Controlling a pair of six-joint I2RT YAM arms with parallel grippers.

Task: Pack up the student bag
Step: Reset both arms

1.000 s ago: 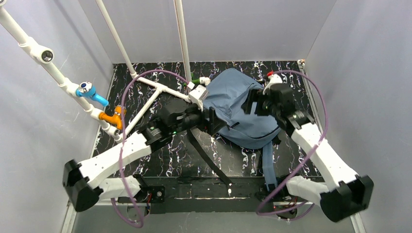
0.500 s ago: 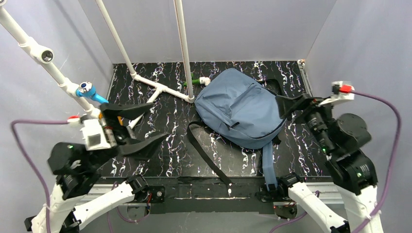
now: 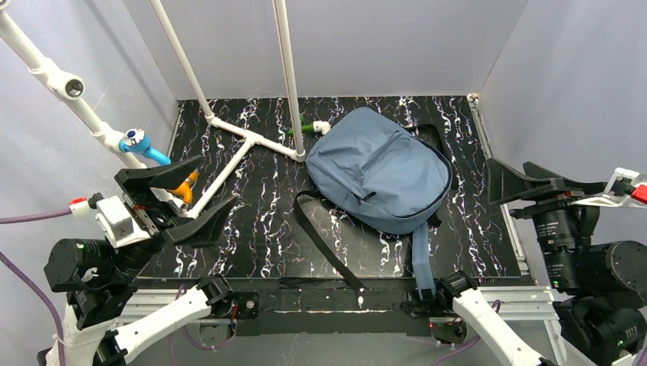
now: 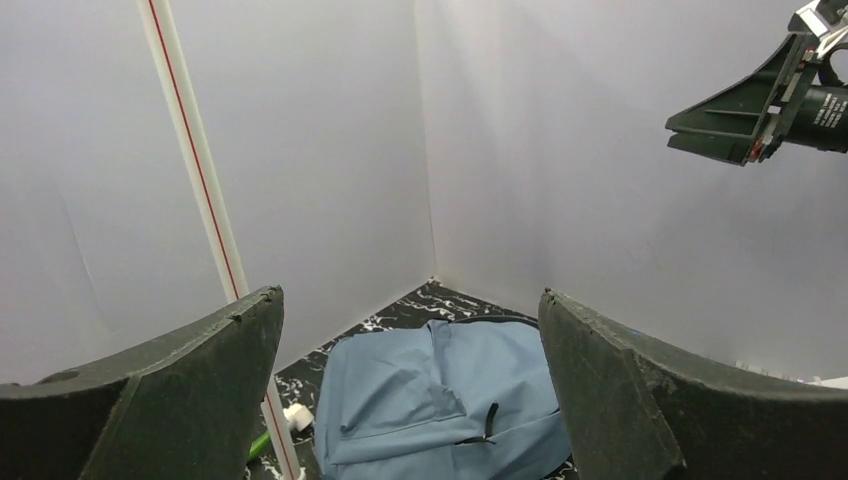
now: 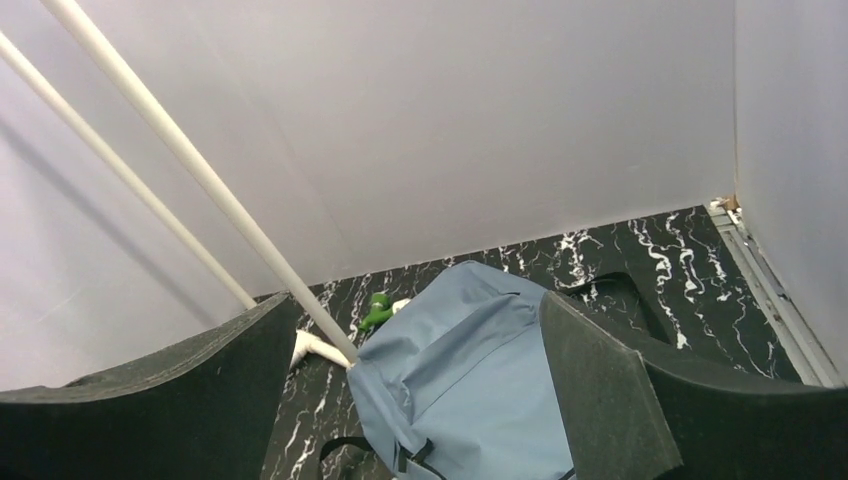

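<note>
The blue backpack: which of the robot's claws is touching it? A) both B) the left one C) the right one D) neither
D: the student bag lies on its own, with the left gripper and the right gripper both open and well off to its sides.

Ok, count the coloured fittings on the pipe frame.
3: blue fitting on the left slanted pipe; orange fitting below it, by the left tool; green fitting beside the student bag. More may be hidden.
</note>
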